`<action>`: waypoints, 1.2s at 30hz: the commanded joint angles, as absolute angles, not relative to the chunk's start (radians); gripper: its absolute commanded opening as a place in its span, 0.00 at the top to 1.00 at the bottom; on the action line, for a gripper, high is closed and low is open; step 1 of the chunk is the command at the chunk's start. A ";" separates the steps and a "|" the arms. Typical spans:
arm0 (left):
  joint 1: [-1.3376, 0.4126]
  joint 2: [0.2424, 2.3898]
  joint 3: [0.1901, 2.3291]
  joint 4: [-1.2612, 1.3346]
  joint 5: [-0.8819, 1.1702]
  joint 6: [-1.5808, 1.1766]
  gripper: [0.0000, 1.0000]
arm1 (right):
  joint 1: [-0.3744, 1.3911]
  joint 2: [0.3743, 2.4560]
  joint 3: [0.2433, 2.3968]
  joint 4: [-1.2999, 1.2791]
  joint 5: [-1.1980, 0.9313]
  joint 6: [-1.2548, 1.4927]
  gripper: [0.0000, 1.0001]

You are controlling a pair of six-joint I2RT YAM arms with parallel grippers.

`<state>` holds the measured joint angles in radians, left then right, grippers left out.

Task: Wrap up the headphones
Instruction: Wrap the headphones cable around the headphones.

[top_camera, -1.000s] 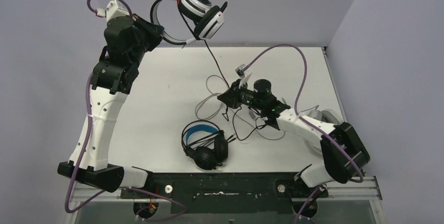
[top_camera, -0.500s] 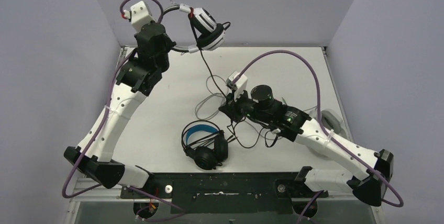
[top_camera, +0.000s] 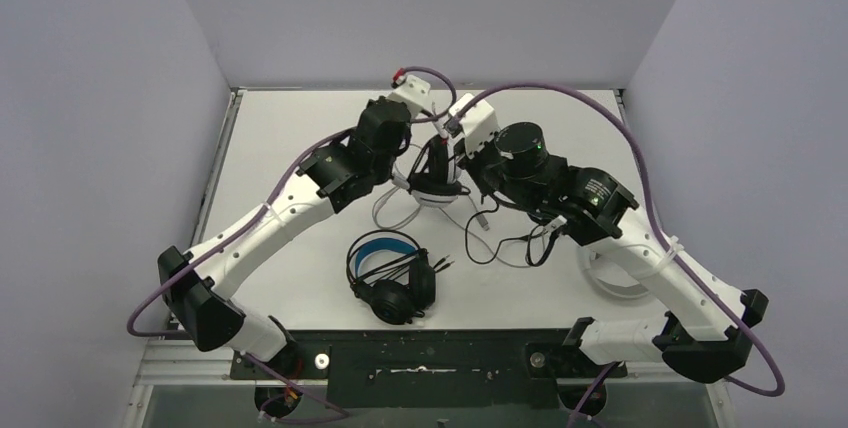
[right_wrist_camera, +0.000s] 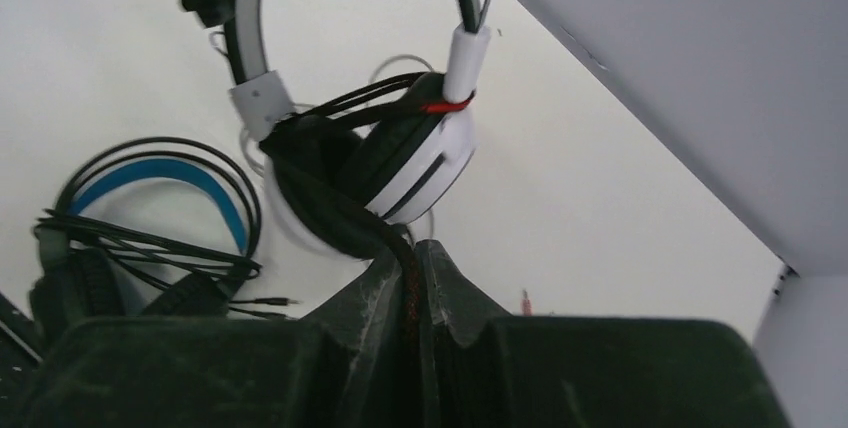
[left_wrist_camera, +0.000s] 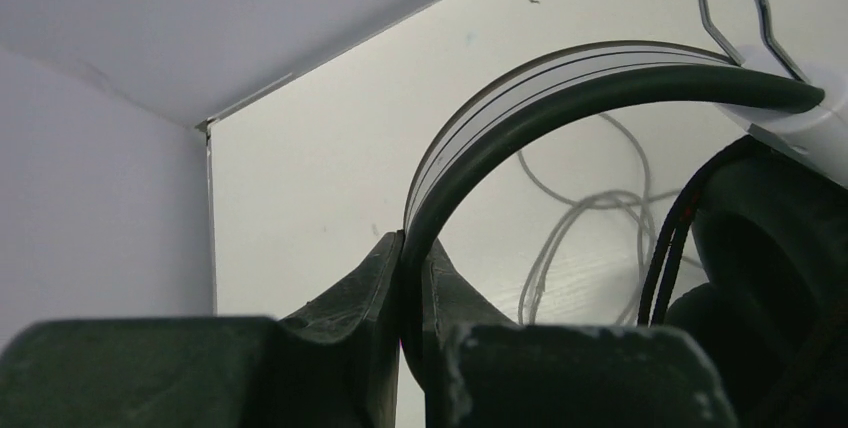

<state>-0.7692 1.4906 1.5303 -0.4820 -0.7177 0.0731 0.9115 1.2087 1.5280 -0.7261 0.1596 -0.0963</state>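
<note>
While my left gripper (left_wrist_camera: 410, 283) clamps the headband (left_wrist_camera: 560, 83) of the white headset (right_wrist_camera: 420, 163) and my right gripper (right_wrist_camera: 410, 283) pinches its cable (right_wrist_camera: 398, 240), I judge this wrap unfinished. The blue-lined headset (top_camera: 390, 273) near my right gripper appears bundled.

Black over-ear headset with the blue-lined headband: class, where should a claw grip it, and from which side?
The black blue-lined headset lies flat on the white table, arch bare at the far end, its cable crossing nearer the cups: so probably grip the headband's crown, from above.
</note>
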 commanded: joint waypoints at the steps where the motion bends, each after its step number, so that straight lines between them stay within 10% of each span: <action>1: -0.814 1.373 1.513 -0.494 -0.639 0.249 1.00 | 0.912 1.249 1.616 -0.826 0.363 -0.279 0.93; 19: -0.786 1.207 1.494 -0.710 -0.336 -0.140 1.00 | 0.604 1.206 1.356 -0.537 -0.133 -0.291 0.83; 36: -0.464 1.220 1.658 -0.787 0.117 -0.551 1.00 | 0.408 1.333 1.182 -0.352 -0.509 0.146 0.19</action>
<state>-0.4866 1.2438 1.5757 -0.8448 0.0383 -0.4355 0.4500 1.3678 1.2106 -0.4484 -0.4244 0.0570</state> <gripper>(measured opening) 0.054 0.781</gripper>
